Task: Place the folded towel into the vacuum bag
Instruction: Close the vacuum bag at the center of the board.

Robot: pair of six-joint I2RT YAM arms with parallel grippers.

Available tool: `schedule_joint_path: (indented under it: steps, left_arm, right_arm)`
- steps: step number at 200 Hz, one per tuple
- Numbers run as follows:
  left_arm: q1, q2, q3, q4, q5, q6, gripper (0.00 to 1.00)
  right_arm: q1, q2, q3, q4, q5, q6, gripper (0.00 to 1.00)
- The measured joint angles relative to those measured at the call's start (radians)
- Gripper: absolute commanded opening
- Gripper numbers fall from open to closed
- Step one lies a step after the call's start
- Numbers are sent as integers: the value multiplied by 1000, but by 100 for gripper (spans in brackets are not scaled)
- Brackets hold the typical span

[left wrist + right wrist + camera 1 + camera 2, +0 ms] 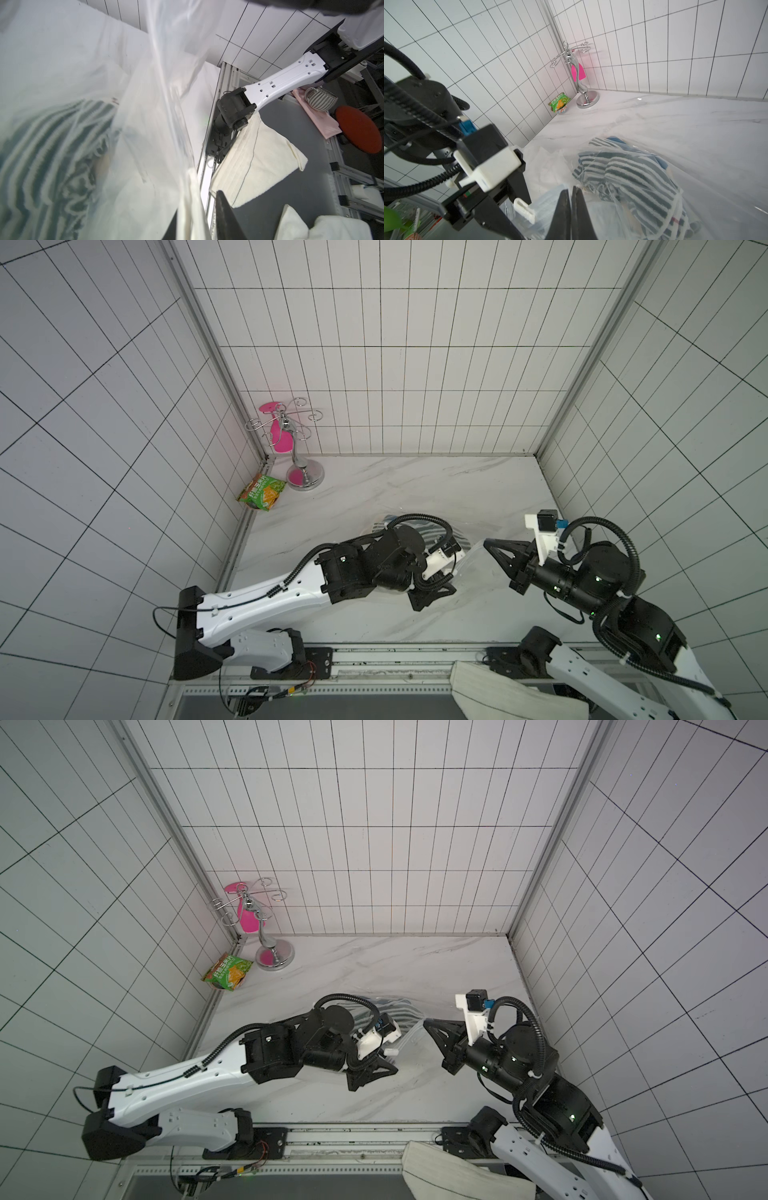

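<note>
White tiled walls close in a pale marble-look tabletop [415, 489]. In both top views a large crinkly transparent plastic vacuum bag [476, 566] lies in the near middle of it. A teal-and-white striped towel [432, 531] sits inside the bag, towards its far side. The left gripper [432, 593] hangs well above the tabletop at the bag's near-left edge, its arm stretched in flat from the left; whether its jaws are parted I cannot tell. The right gripper [487, 542] points left from a bent arm. Its jaws are pinched together on the bag's right edge, where the film rises to its tip.

In the left wrist view one black finger [226, 218] stands just beside the lifted vacuum bag [166, 104], with the striped towel [52, 155] blurred behind the plastic.

In the right wrist view the closed fingers [563, 207] sit at the bag's edge. The striped towel [633, 176] lies bunched inside, just beyond them.
</note>
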Motion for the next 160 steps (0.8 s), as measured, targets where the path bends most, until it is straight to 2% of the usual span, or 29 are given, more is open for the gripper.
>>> schedule_joint_path:
  steps: [28,61,91,121,160]
  left_arm:
    - [0,6,0,-5,11,-9,41]
    - [-1,-3,14,-27,-15,-13,43]
    - [2,-66,56,-62,-98,-20,47]
    - [5,-139,90,-48,-188,-45,46]
    - [8,-135,118,-29,-275,-49,42]
  right_arm:
    - [-2,1,0,46,25,13,0]
    - [-6,1,0,71,42,18,0]
    - [-6,2,0,99,56,18,0]
    - [-6,10,0,116,55,18,0]
    - [-6,20,0,126,50,18,0]
